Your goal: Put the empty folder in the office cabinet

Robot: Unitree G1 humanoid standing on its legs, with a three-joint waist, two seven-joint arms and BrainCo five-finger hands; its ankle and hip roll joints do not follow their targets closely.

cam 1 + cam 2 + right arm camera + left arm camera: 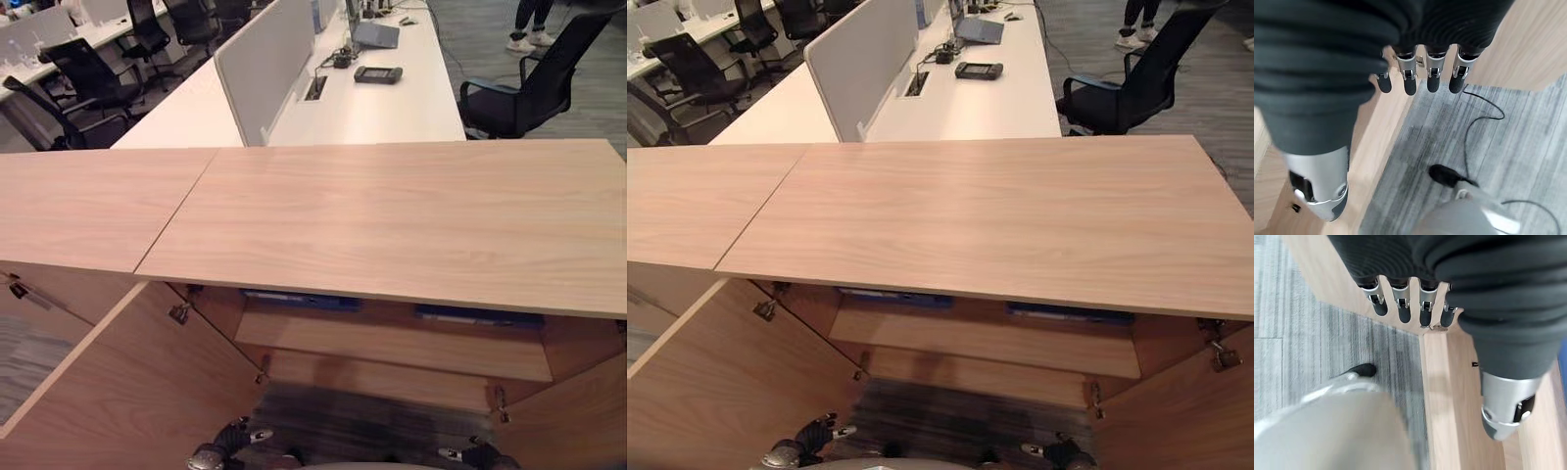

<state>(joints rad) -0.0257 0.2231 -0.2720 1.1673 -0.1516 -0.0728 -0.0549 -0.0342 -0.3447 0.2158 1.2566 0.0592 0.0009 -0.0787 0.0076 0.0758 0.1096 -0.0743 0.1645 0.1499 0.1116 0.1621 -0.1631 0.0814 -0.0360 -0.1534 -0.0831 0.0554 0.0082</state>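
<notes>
Both cabinet doors point(118, 392) stand open, and blue folders point(304, 300) lie on the upper shelf point(392, 343) inside the office cabinet point(392, 225). The left hand point(1400, 303) and right hand point(1420, 73) hang low before it, well apart from the folders, fingers relaxed and holding nothing.

Cabinet point(392, 225) top slab overhangs open compartment, hides most of interior; shelf point(392, 345) partly visible beneath front edge. Two blue items, left one point(302, 300) and right one point(478, 315), just under that edge, mostly hidden; cannot tell if folders. Open doors cut by lower corners. Person point(530, 27) at top edge cut off above legs. Desk items too small to identify.
</notes>
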